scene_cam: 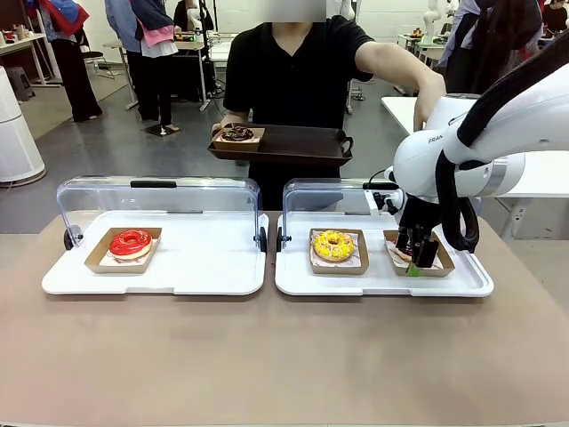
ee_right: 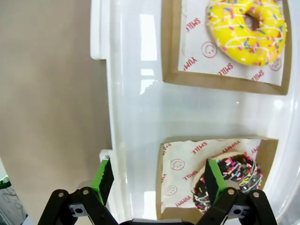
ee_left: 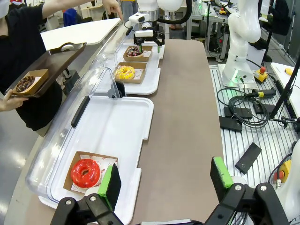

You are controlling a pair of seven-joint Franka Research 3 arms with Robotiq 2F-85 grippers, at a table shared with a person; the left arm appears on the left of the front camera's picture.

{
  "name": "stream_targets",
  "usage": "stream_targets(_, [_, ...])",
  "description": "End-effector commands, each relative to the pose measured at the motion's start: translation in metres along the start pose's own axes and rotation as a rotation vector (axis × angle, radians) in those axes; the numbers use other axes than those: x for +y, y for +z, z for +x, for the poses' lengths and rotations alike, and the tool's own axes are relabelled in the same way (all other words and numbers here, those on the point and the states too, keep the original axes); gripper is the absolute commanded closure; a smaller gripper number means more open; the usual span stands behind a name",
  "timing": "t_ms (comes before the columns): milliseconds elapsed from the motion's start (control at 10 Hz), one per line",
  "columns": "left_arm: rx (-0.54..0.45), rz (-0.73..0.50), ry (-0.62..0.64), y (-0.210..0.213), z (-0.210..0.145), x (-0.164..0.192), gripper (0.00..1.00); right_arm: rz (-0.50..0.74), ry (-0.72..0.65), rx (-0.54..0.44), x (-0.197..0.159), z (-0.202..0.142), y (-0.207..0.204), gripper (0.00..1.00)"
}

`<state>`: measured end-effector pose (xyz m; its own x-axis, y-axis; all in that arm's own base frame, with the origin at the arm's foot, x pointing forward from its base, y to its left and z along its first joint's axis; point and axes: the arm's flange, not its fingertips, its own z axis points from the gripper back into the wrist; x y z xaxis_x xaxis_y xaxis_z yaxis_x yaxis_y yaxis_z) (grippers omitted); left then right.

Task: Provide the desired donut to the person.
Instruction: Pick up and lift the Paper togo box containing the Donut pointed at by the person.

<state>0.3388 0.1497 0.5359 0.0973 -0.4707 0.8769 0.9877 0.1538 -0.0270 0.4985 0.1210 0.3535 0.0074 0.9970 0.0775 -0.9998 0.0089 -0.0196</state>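
The person stands across the table holding a dark brown tray that carries a chocolate donut in a cardboard box. One hand is stretched out over the table's right end. On the right white tray lie a yellow sprinkled donut and a chocolate sprinkled donut. My right gripper hangs open just above that chocolate donut's box, one pad over the donut. A red donut lies on the left white tray. Off to its left my left gripper is open and holds nothing.
Each white tray has a clear lid standing open at its back edge. Bare brown tabletop runs along the front. A white table stands behind my right arm. Other people stand far back.
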Motion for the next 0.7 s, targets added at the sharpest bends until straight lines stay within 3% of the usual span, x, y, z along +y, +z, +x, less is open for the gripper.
stream_targets(0, [-0.005, 0.0, 0.008, 0.0011, 0.0016, -0.0003, 0.0, -0.001, -0.002, -0.004, -0.0085, 0.0008, -0.0036, 0.0])
stream_targets(100, [-0.005, 0.0, 0.008, 0.0011, 0.0016, -0.0003, 0.0, 0.017, 0.01, -0.034, -0.0069, 0.0036, 0.0, 0.0])
stream_targets(600, [-0.005, 0.0, 0.008, 0.0011, 0.0016, -0.0003, 0.0, 0.0, -0.005, 0.0, -0.0039, -0.0018, -0.001, 0.0])
